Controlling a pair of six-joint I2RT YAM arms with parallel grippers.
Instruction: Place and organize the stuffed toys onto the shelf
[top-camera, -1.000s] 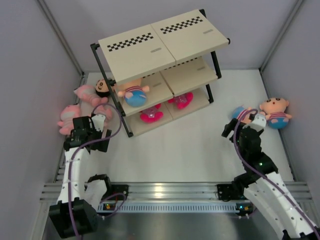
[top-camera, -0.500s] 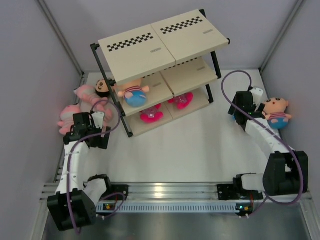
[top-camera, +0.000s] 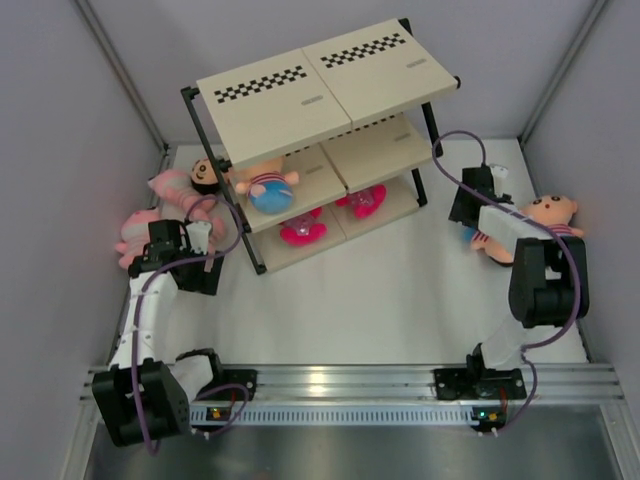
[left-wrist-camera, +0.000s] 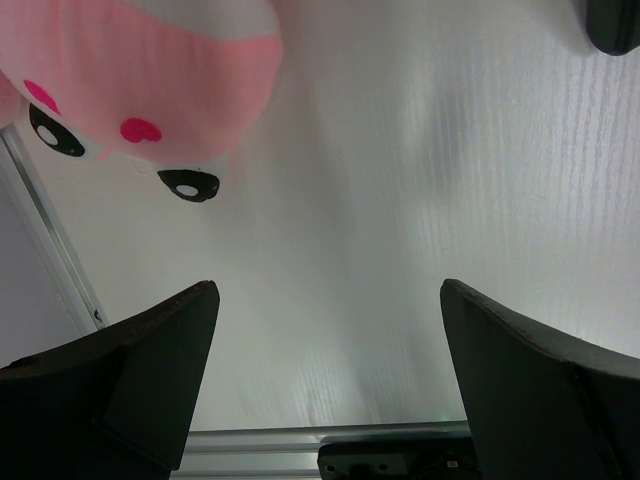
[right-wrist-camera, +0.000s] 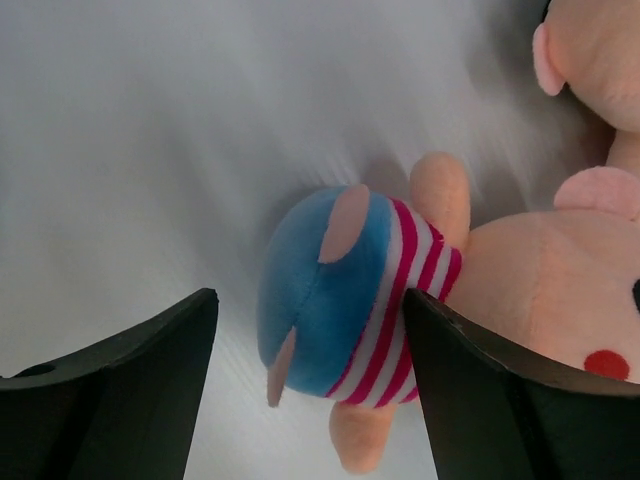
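Right gripper (right-wrist-camera: 308, 300) hangs low over a boy doll (right-wrist-camera: 385, 290) with its jaws spread wide and nothing in them. Its left finger stands clear of the doll. Its right finger sits at the doll's striped side, and I cannot tell whether it touches.

The doll lies flat on the table (top-camera: 380, 290) at the right, well apart from the shelf (top-camera: 330, 85). It looks light and squashy, so it should give under the fingers rather than resist. The striped middle seems the best place to pinch, since the rounded blue bottom could squeeze out and the stubby limbs would flop. It has peach skin, a pink-and-white striped shirt and a blue bottom half.

A second boy doll (top-camera: 555, 213) lies just beside it, further right. On the shelf, a third boy doll (top-camera: 265, 185) rests on the middle board and two pink toys (top-camera: 300, 228) lie on the bottom one.

Left gripper (left-wrist-camera: 330, 300) is spread fully and empty above the table, near a pink doll (left-wrist-camera: 130, 80).
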